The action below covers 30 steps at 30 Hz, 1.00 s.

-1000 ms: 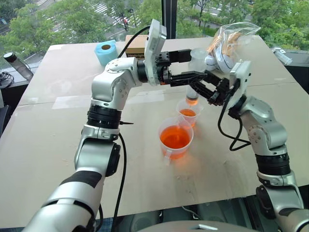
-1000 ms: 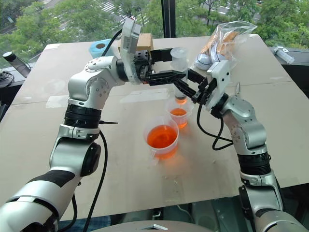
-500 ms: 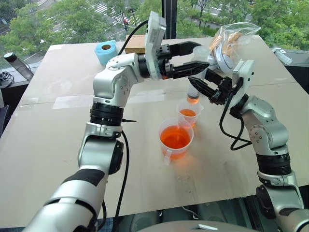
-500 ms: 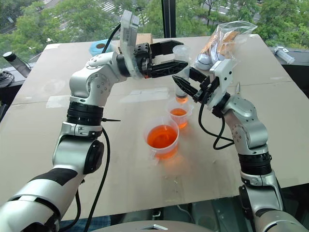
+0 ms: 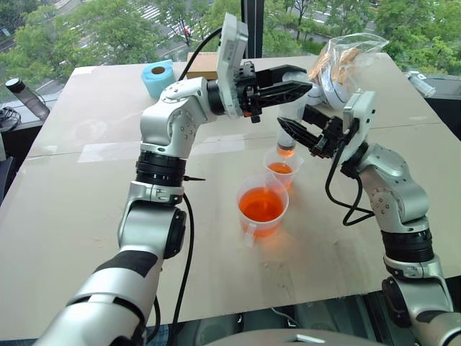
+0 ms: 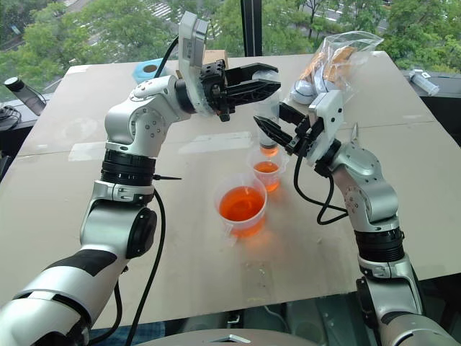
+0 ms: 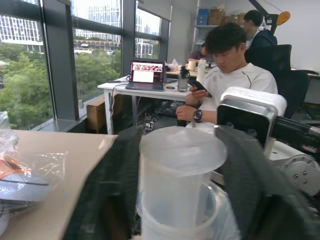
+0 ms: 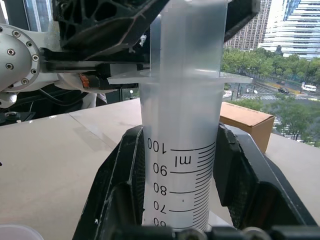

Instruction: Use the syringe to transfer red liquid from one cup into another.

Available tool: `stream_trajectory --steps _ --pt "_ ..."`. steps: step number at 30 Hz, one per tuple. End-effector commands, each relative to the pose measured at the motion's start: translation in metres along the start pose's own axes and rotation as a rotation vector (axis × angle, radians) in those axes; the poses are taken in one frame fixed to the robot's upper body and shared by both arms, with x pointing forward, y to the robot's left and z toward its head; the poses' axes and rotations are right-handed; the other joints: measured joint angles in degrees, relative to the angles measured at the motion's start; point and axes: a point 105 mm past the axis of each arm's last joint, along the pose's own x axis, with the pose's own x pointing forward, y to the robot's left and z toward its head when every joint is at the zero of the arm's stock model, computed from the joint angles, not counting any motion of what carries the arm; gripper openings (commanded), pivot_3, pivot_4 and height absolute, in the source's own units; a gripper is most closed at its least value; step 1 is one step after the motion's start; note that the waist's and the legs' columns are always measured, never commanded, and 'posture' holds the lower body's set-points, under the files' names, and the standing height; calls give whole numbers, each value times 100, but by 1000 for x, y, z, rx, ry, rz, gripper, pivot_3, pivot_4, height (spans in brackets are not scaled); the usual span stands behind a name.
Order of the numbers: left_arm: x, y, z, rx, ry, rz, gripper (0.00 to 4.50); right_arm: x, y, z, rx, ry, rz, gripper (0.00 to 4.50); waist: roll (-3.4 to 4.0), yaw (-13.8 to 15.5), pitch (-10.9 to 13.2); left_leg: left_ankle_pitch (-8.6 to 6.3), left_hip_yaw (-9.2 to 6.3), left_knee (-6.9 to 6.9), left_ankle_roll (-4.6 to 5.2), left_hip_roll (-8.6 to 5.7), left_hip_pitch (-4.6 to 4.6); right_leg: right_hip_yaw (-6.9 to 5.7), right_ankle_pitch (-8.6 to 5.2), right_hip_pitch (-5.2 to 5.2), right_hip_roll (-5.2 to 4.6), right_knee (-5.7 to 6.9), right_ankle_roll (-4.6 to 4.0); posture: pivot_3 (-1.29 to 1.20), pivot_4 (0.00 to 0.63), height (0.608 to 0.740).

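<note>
The syringe point(image 5: 287, 143) stands upright over the small cup point(image 5: 281, 170), with a little red liquid low in its barrel. My right gripper point(image 5: 294, 122) is shut on the barrel point(image 8: 182, 125), just under the flange. Coming in from the left, my left gripper point(image 5: 306, 79) is closing on the plunger head point(image 7: 182, 145) at the syringe's top. The small cup holds some red liquid. In front of it stands a larger cup point(image 5: 261, 207), about half full of red liquid.
A blue tape roll point(image 5: 158, 76) and a cardboard box point(image 5: 204, 66) sit at the table's far side. A clear plastic bag point(image 5: 347, 61) lies at the far right. People sit at desks point(image 7: 230, 75) beyond the table.
My left gripper's fingers, open around the syringe's top before, are closing on the plunger head. The right gripper and the cups have stayed in place.
</note>
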Motion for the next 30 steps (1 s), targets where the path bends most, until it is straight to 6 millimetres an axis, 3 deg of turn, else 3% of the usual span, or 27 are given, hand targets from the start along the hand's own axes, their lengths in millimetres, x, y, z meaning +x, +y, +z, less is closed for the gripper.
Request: stream_trajectory --steps 1,18,30 --pt "4 -8 20 61 -37 -41 1403 1 6 14 -47 -46 25 1478 0 -1 0 0 0 0 0 0 0 0 0 0 0 0 0 0 150 740" --pt "-4 -8 -14 68 106 -52 1404 1 3 18 -52 -59 14 1478 0 -1 0 0 0 0 0 0 0 0 0 0 1 0 0 0 150 740" --pt "-8 -3 -25 75 150 -27 1404 1 2 21 -53 -69 6 1478 0 0 0 0 0 0 0 0 0 0 0 0 1 0 0 0 150 740"
